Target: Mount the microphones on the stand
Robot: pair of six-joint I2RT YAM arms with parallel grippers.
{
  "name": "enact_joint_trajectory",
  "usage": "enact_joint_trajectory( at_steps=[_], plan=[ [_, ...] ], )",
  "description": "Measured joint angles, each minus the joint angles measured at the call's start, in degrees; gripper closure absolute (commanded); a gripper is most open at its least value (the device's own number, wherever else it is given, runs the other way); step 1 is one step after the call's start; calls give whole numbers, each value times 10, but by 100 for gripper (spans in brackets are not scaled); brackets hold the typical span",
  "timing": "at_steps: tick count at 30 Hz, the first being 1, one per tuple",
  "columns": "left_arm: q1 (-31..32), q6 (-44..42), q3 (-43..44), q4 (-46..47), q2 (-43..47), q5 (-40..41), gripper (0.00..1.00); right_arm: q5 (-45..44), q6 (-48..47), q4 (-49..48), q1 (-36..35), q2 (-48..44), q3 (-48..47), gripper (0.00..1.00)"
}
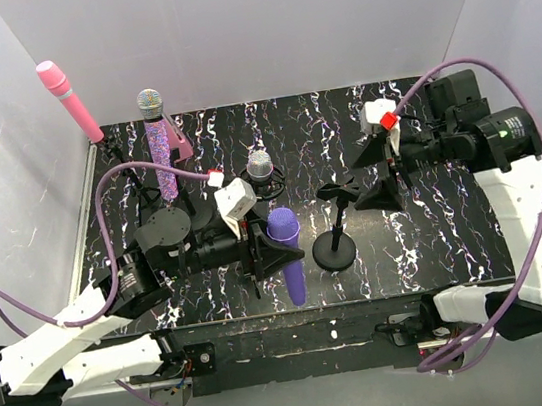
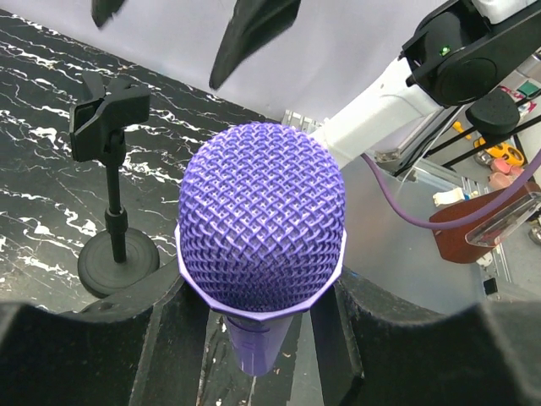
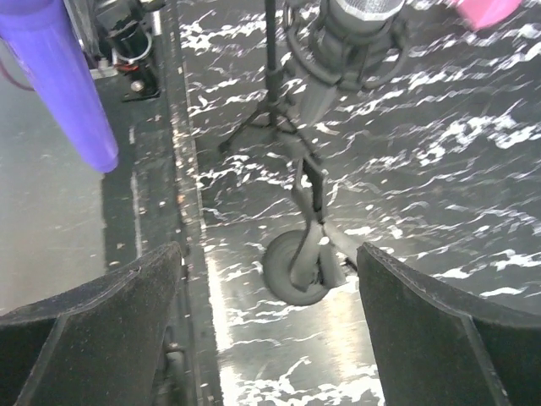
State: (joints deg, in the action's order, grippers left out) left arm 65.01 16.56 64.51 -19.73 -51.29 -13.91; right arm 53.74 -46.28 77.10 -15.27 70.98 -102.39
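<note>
Top external view: three microphones are already sitting in stands on the left half of the table (image 1: 436, 230). The pink microphone (image 1: 61, 91) is far left, the glittery purple microphone (image 1: 157, 143) beside it, and the silver-grey microphone (image 1: 260, 166) nearer the middle.
Step in hand: by my reading, the fourth and last mounting. The plain purple microphone (image 1: 290, 256) is being carried and is not yet in a clip.
Left gripper (image 1: 274, 253): fingers are clamping the plain purple microphone by the handle just under its head. The tail is pointing toward the near table edge and, as far as I can tell, hanging clear of the surface.
Right gripper (image 3: 270, 338): fingers (image 3: 84, 338) are standing wide apart, holding nothing, hovering to the right of the empty stand.
Empty stand (image 1: 333, 227): round base with a clip (image 2: 110, 106) on top. It is standing between the two grippers, just beside the held microphone and not touching it.
Next move: probably calling for turning the handle in line with the clip and pressing it in. The stand is looking light, so the free right gripper may need to be steadying it against tipping.
Left wrist view: fingers are hiding most of the handle, and only the mesh head is showing clearly.
Right wrist view: blurred. The clip is hard to pick out against the silver-grey microphone's stand behind, and the purple handle is cut off at the top.
Unclear: which way the clip's opening is facing.
</note>
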Motion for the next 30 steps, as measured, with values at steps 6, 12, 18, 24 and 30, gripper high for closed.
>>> enact_joint_trajectory(
  at_steps=[6, 12, 18, 24, 30],
  plan=[
    [0, -13, 23, -17, -14, 3, 100, 17, 2, 5, 2, 11, 64, 11],
    [0, -26, 41, -31, -18, 9, 100, 35, -32, -20, 2, -22, 106, 8],
    [0, -46, 73, -52, -38, 13, 100, 55, -95, -67, 2, -103, 189, 8],
    [0, -71, 105, -84, -66, 16, 100, 72, -110, -90, 3, -106, 206, 8],
    [0, -89, 118, -100, -75, 19, 100, 83, -110, -100, 6, -106, 218, 8]
  ],
)
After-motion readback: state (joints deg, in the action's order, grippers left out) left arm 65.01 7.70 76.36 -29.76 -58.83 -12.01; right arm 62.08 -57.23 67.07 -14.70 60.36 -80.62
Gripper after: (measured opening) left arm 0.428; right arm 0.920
